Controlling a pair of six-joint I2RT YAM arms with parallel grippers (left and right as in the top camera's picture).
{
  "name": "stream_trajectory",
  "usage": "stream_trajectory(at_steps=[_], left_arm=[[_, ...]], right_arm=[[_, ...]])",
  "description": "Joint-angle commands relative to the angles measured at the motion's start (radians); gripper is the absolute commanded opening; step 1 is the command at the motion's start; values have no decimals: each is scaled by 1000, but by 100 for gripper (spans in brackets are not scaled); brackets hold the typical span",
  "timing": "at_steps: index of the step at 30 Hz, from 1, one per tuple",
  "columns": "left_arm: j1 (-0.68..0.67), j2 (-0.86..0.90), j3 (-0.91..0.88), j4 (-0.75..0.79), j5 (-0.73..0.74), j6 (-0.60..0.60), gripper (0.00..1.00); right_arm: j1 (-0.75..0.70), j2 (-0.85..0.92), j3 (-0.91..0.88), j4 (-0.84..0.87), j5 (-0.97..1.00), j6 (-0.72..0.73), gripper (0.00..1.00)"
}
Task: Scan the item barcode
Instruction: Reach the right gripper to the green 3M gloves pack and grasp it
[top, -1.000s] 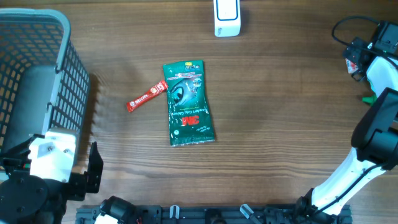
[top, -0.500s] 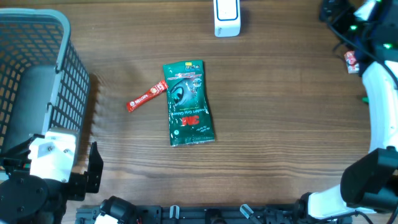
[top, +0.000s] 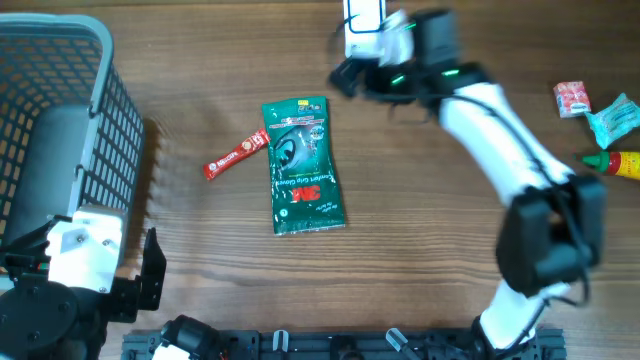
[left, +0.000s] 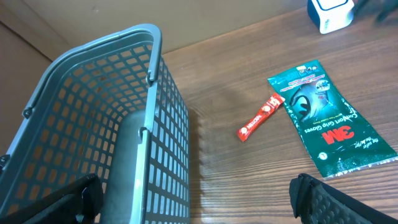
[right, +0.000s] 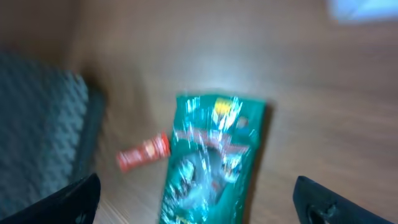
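Motion is all on the right: the right gripper (top: 343, 78), fingers apart and empty, has swung in from far right of the 3M glove packet (top: 303, 165) to just beyond its top edge. The packet lies flat and untouched on the desk (top: 420, 280), so a pickup looks next. The left gripper (top: 148, 270), also apart, sits well to the packet's lower left.

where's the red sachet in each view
overhead: red sachet left of centre, beside the green packet's upper left edge
left wrist: right of centre, between the basket and the packet
right wrist: blurred, lower left
shared landmark: the green packet, just right of the sachet everywhere
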Motion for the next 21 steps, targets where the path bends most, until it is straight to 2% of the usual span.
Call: stream_trajectory(at_steps=[1,4,6,9,17,21], left_arm=[[8,5,2,2,8,-9,100],[8,5,2,2,8,-9,100],[8,5,2,2,8,-9,100],[8,5,2,2,8,-9,100],[8,5,2,2,8,-9,100],[8,5,2,2,9,-9,100]], right_arm=[[92,107,1,-25,106,-168,93],[159,127,1,-46,346,-171,87],[195,130,1,-53,475,-174,77],[233,130,1,-58,489,-221,72],[253,140,0,-123,490,-220,70],[254,160,0,-141,470,-219,64]])
